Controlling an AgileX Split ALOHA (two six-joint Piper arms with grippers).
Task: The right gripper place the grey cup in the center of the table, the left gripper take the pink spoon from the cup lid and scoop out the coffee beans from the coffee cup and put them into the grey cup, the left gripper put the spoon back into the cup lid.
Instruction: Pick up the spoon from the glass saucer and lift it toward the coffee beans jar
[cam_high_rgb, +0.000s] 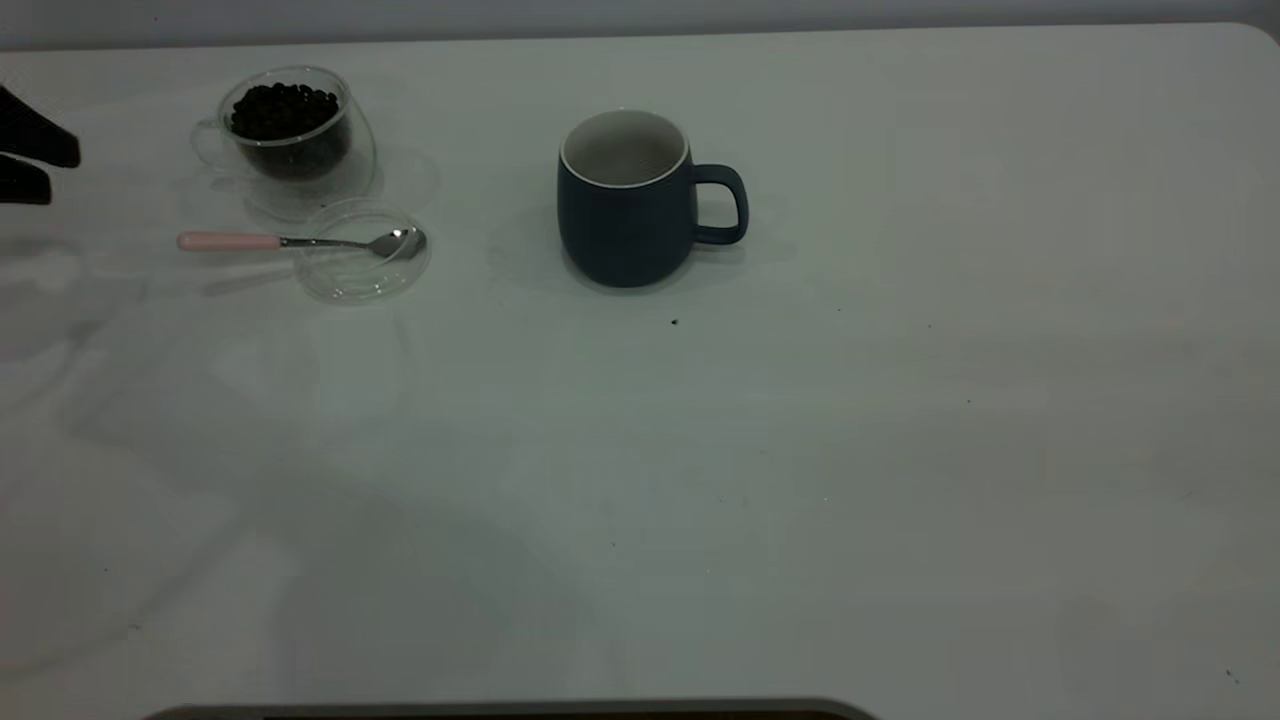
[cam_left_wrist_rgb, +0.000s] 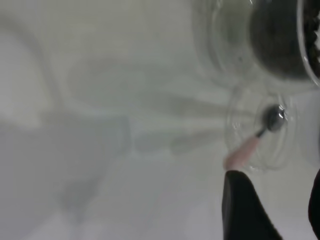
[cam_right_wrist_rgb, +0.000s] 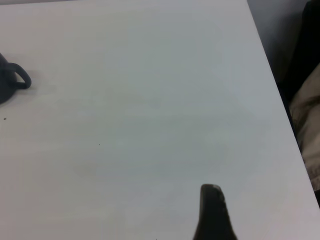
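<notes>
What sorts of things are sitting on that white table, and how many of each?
Cups: 2, the grey cup and the clear glass coffee cup full of coffee beans
Spoons: 1, the pink spoon, its bowl resting in the lid
Lids: 1, the clear cup lid
Total: 4 things, counting the beans as one with their cup.

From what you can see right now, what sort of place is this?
Probably a robot test bench, not a kitchen: a plain white table holds only a dark blue-grey ceramic mug, a clear glass cup of coffee beans, a clear lid and a pink-handled spoon, with a black left gripper at the edge.
</notes>
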